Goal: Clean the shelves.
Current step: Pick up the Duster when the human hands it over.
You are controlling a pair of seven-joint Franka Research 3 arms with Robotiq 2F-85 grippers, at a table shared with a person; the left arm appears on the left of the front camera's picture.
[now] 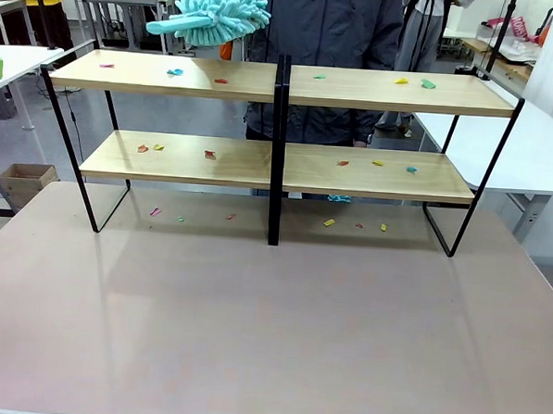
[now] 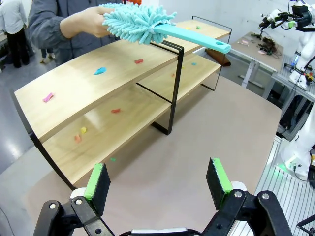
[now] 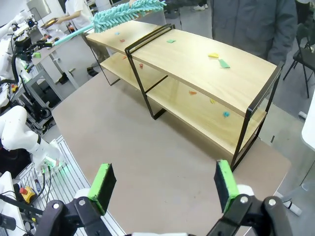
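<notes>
Teal duster (image 2: 147,27) hovered, handle offered, above the shelves (image 1: 283,82); left gripper (image 2: 160,179) and right gripper (image 3: 165,182) gaped empty, grasping seemingly next.

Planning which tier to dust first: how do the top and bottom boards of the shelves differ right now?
The duster, held by the person's hand, is above the left half of the top board; nothing is near the bottom board. The top board has green and pink scraps among its litter; the bottom board has neither, but an orange one. Shared: both are light wood, crossed by the black divider, with scraps on both halves.
</notes>
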